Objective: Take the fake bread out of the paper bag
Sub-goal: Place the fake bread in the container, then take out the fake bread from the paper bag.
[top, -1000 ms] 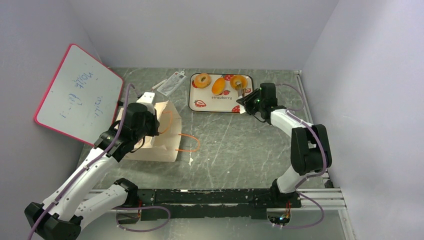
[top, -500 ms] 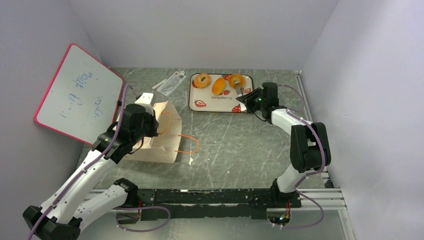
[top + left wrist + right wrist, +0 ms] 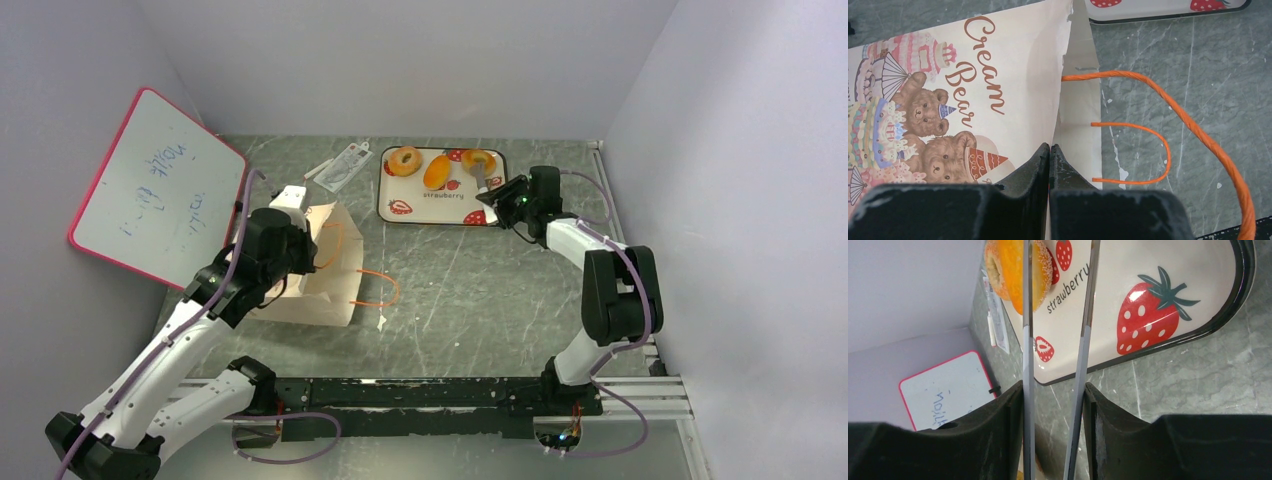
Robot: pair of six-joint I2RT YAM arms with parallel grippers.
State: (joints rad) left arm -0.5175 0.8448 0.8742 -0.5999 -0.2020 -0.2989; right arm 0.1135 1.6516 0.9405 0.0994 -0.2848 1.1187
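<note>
The cream paper bag (image 3: 325, 285) lies flat at the left, its orange handles (image 3: 378, 285) pointing right. Bear pictures and "Cream Bear" lettering show on the bag (image 3: 1013, 65) in the left wrist view. My left gripper (image 3: 1049, 147) is shut on the edge of its top layer; in the top view that gripper (image 3: 298, 258) hangs over the bag. Three fake breads lie on the strawberry tray (image 3: 440, 213): a ring (image 3: 405, 160), an oval bun (image 3: 438, 172) and a ring (image 3: 477, 160). My right gripper (image 3: 1054, 387) is shut on metal tongs (image 3: 1087, 325) that reach to the right ring (image 3: 1008, 270).
A red-framed whiteboard (image 3: 155, 200) leans at the far left. A clear plastic packet (image 3: 340, 165) lies behind the bag. Grey walls close in the back and both sides. The right gripper (image 3: 505, 198) sits at the tray's right corner.
The right gripper with the tongs has hardly moved. The left gripper and the bag have hardly moved.
</note>
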